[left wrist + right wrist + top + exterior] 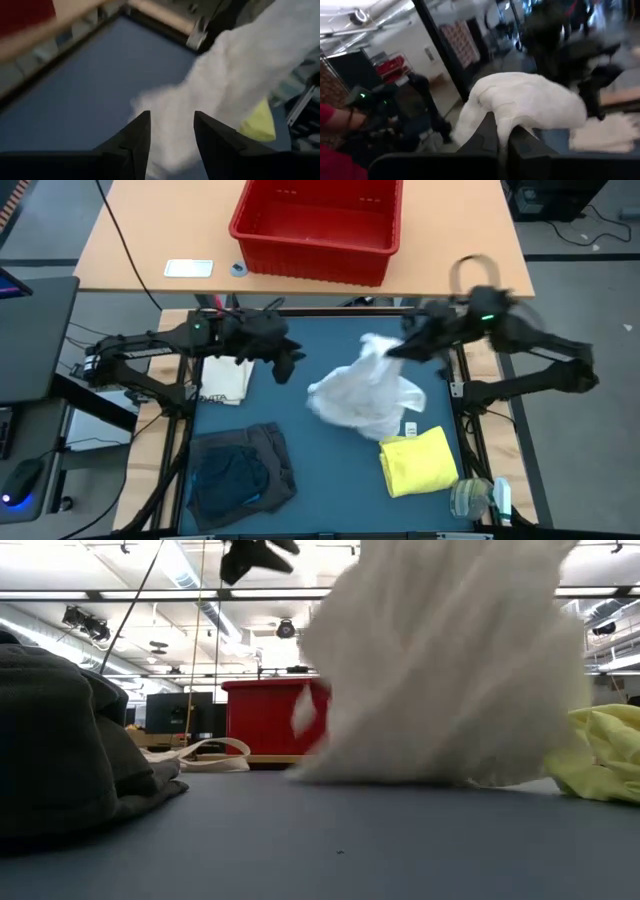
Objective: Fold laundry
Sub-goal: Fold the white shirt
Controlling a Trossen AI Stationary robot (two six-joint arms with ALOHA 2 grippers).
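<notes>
A large white lacy garment [365,390] hangs from my right gripper [392,352], which is shut on it above the far middle of the blue table [300,420]. In the low view the garment [450,660] fills the middle. My left gripper [285,366] hovers open just left of the garment, with nothing between its fingers [137,132]. A yellow garment [418,462] lies folded at the near right. A dark grey garment with a dark navy blue one on it [240,470] lies at the near left. My right gripper pinches a bunched upper part of the white garment [510,112] between its two fingers, coming about level from the table's right. The cloth drapes over the fingertips, so the layers cannot be told. The garment hangs below, its lower part [360,418] resting on the table.
A cream tote bag [225,385] lies at the left edge under my left arm. A clear plastic item with green trim [478,496] sits in the near right corner. A red bin [320,225] stands on the wooden table beyond. Bare blue surface lies at the near middle.
</notes>
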